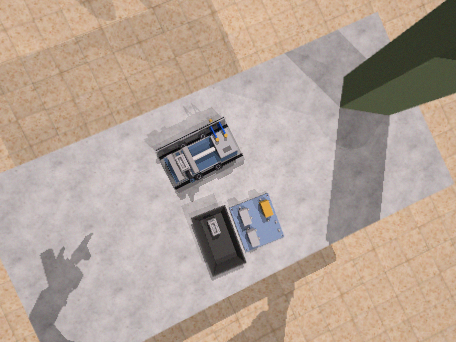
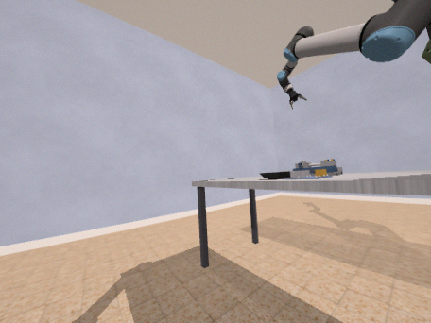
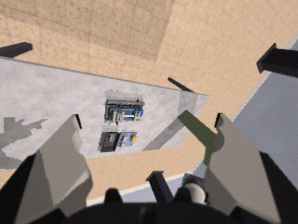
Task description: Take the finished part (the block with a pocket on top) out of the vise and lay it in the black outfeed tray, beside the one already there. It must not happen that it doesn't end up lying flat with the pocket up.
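The vise stands mid-table, blue and grey. A small grey block with a pocket, the finished part, sits at its left end. The black outfeed tray lies in front of the vise with one grey part in its far half. My gripper hangs open and empty, high above the table, far from the vise. In the wrist view my two fingers stand wide apart, with the vise and the tray small and far below. The gripper itself is not in the top view.
A blue pallet beside the tray holds two grey blocks and an orange block. A dark green column rises at the table's far right. The table's near edge runs just beyond the tray and pallet.
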